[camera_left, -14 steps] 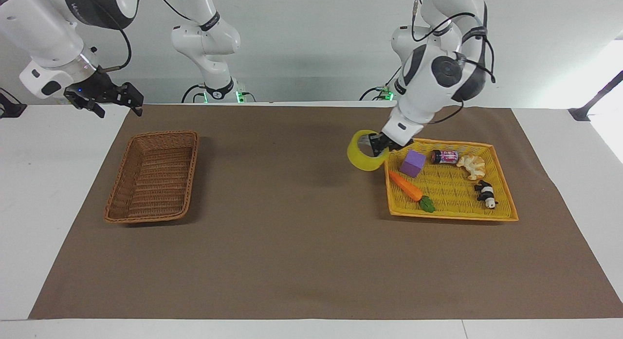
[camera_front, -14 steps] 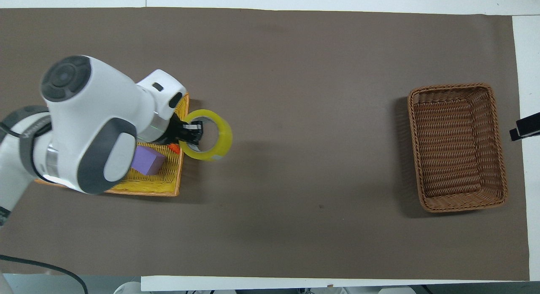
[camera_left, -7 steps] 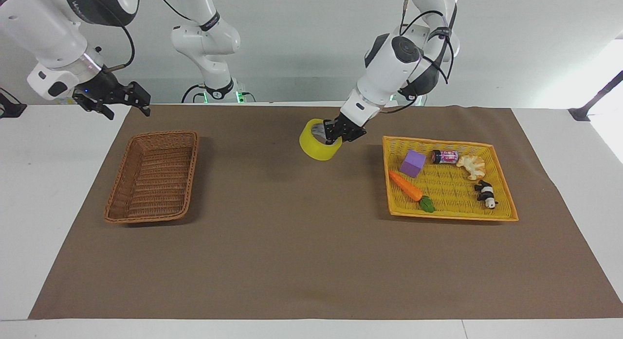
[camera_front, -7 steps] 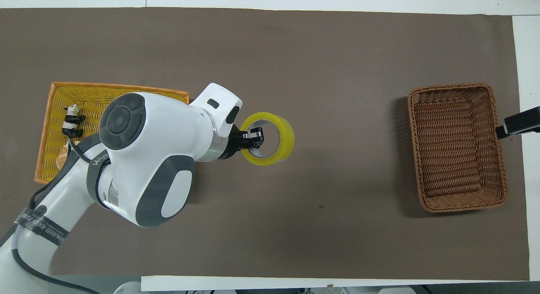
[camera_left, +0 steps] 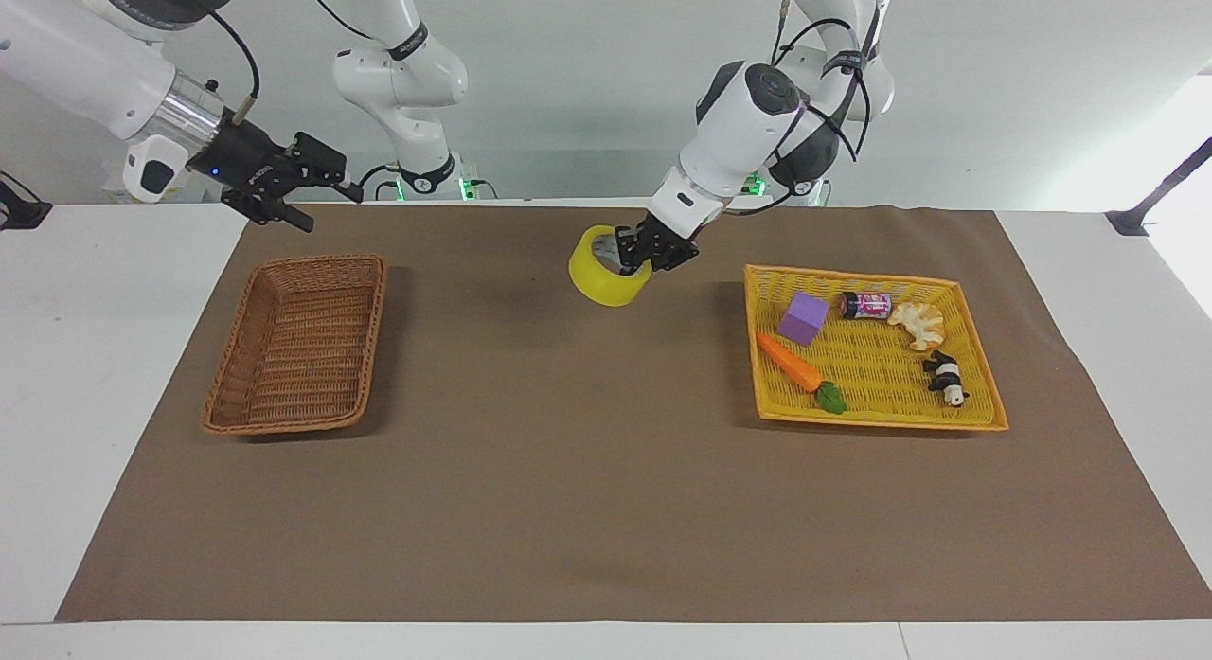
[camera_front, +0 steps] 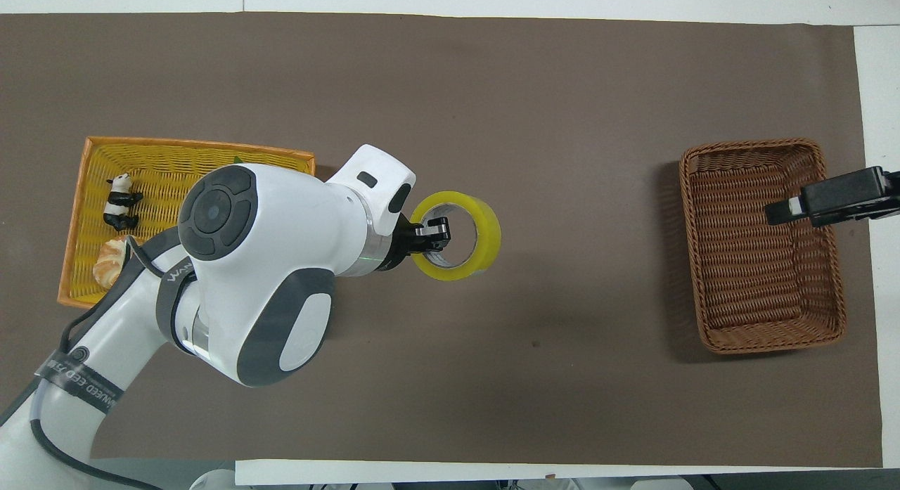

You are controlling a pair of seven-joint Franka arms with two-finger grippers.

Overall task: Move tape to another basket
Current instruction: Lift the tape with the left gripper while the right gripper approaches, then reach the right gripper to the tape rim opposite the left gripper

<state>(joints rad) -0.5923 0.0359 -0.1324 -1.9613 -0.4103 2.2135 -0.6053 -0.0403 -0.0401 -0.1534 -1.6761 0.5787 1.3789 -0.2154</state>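
Note:
My left gripper (camera_left: 636,254) is shut on the rim of the yellow tape (camera_left: 604,283), one finger inside the white core, and holds it tilted in the air over the brown mat between the two baskets. In the overhead view the left gripper (camera_front: 436,233) grips the tape (camera_front: 486,230) on the ring's side toward the yellow tray. The dark brown wicker basket (camera_left: 373,330) stands empty at the right arm's end of the table. My right gripper (camera_left: 331,211) is open and raised; in the overhead view the right gripper (camera_front: 782,210) is over the basket (camera_front: 763,147).
A flat yellow woven tray (camera_left: 876,420) at the left arm's end holds a purple cube (camera_left: 804,317), a carrot (camera_left: 792,361), a small can (camera_left: 864,306), a croissant (camera_left: 917,324) and a panda figure (camera_left: 945,376). A brown mat (camera_left: 568,471) covers the table.
My left gripper has carried the tape away from the yellow tray toward the wicker basket and slightly upward. My right gripper has swung inward from the table's end to over the wicker basket.

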